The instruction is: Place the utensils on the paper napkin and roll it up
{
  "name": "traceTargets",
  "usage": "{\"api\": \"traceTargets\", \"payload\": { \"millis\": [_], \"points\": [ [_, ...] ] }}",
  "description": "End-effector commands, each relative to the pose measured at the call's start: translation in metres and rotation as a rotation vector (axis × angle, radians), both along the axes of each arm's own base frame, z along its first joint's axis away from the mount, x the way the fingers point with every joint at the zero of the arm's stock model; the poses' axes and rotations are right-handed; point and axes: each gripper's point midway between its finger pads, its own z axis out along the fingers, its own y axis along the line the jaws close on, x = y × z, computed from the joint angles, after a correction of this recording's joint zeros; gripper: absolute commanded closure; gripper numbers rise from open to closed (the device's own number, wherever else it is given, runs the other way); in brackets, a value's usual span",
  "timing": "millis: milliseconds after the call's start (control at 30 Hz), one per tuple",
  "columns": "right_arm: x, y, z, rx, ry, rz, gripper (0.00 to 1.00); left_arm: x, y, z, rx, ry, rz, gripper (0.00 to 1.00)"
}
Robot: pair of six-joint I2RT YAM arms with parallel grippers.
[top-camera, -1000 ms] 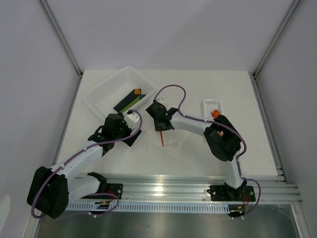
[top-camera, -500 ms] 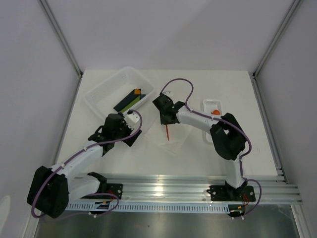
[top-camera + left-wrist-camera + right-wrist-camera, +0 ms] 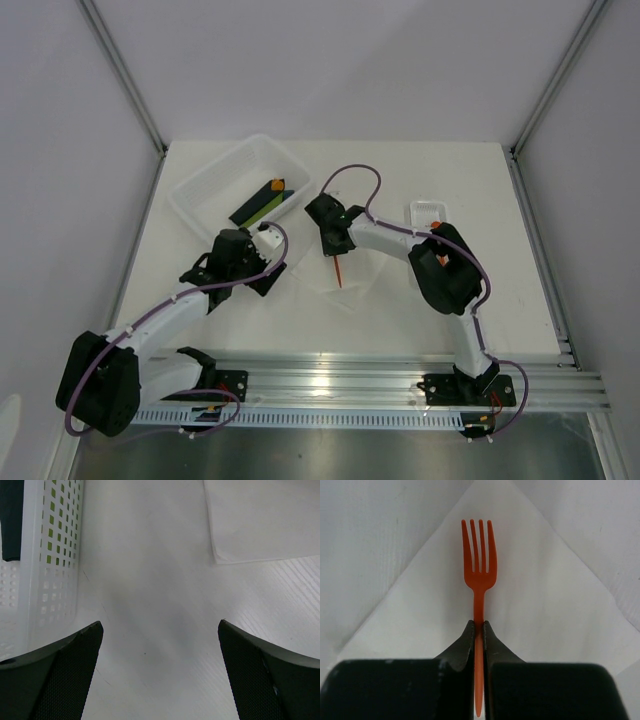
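your right tool (image 3: 479,629) pinches the fork (image 3: 479,555) by its handle, tines out over the napkin (image 3: 545,615), likely to lay it along the diagonal. your left tool (image 3: 159,630) hangs wide and empty above the tabletop (image 3: 150,580) beside the napkin's corner.

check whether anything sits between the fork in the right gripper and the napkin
Nothing visible does. The right gripper is shut on the handle of the fork, and its tines show against bare napkin, with nothing lying on the paper there. The bin is off to the left, the narrow tray to the right.
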Motion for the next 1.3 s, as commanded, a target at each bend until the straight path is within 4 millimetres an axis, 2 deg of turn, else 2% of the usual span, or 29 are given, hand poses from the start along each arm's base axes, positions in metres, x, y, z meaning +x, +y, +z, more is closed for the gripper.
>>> {"api": "traceTargets", "payload": {
  "millis": [0,133,267,500,833,900,1033,1133,1233,1267],
  "points": [
    [0.011,0.012,0.008,0.026,-0.010,0.016,1.00,0.009,-0.005,0.012,-0.022,-0.033,0.005,0.00],
    [0.010,0.014,0.011,0.031,-0.005,0.014,1.00,0.009,-0.004,0.011,-0.020,-0.031,0.006,0.01],
    [0.012,0.015,0.022,0.051,-0.022,0.002,1.00,0.009,-0.005,0.010,-0.020,-0.028,0.005,0.01],
    [0.010,0.010,0.002,0.039,0.014,-0.032,1.00,0.009,-0.005,0.010,-0.020,-0.024,0.006,0.01],
    [0.006,0.002,-0.011,0.041,0.046,-0.068,1.00,0.009,-0.005,0.009,-0.019,-0.020,0.004,0.01],
    [0.006,0.002,-0.011,0.041,0.048,-0.070,0.97,0.009,-0.004,0.009,-0.016,-0.021,0.006,0.01],
    [0.006,0.001,-0.008,0.048,0.043,-0.071,0.80,0.009,-0.004,0.009,-0.016,-0.021,0.006,0.00],
    [0.007,0.004,0.004,0.067,0.026,-0.066,0.71,0.010,-0.005,0.010,-0.017,-0.024,0.006,0.00],
    [0.008,0.006,0.014,0.081,0.012,-0.059,0.68,0.009,-0.004,0.009,-0.015,-0.020,0.006,0.01],
    [0.010,0.007,0.025,0.101,-0.005,-0.059,0.68,0.009,-0.005,0.010,-0.016,-0.021,0.006,0.01]
  ]
}}
